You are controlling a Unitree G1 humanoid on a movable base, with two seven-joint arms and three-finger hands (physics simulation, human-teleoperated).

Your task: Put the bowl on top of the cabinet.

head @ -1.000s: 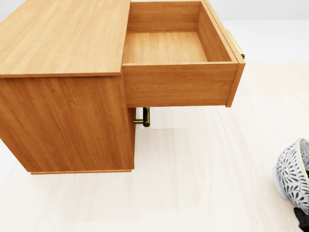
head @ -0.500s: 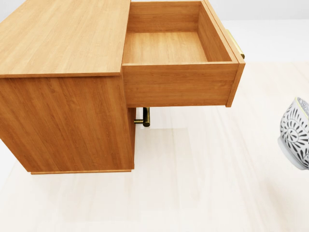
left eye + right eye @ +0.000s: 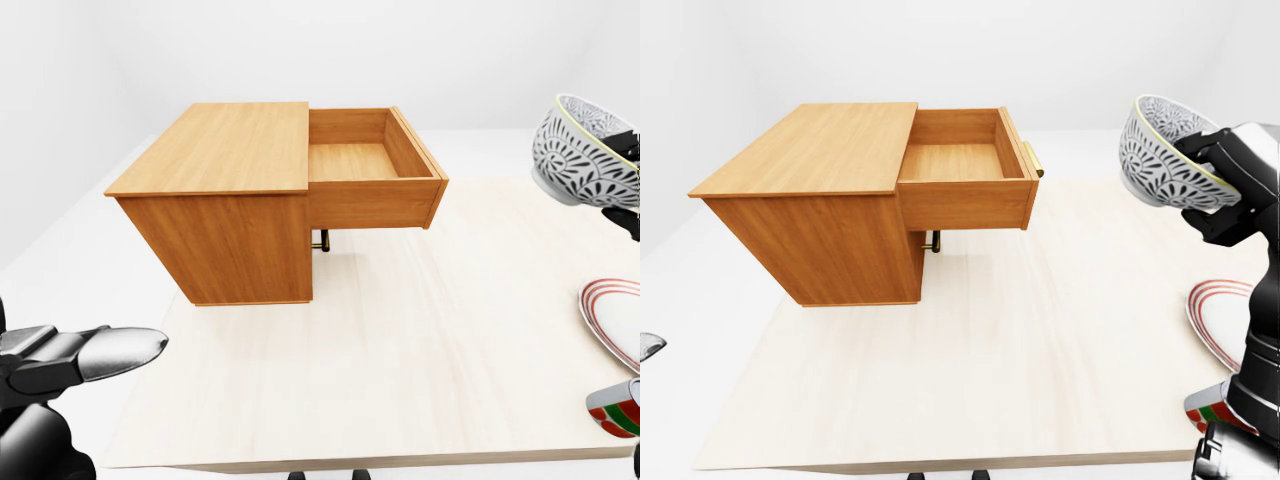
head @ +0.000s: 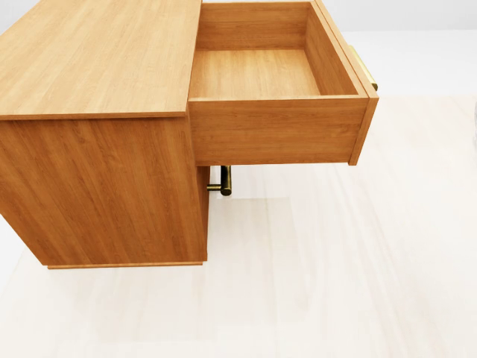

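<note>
The black-and-white patterned bowl (image 3: pixel 1160 155) hangs tilted above the pale wooden tabletop (image 3: pixel 400 360), well to the right of the orange-brown wooden cabinet (image 3: pixel 810 200) with its pulled-out drawer (image 3: pixel 962 160). The robot's black right hand (image 3: pixel 1235 185) grips it at the rim. The left hand (image 3: pixel 95 352) sits low at the left, fingers stretched out, empty.

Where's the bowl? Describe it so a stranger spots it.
Right of the wooden cabinet in the right-eye view, the right robot hand holds the bowl above the table. Its black-and-white leaf pattern sets it apart from the red-ringed plate below.
</note>
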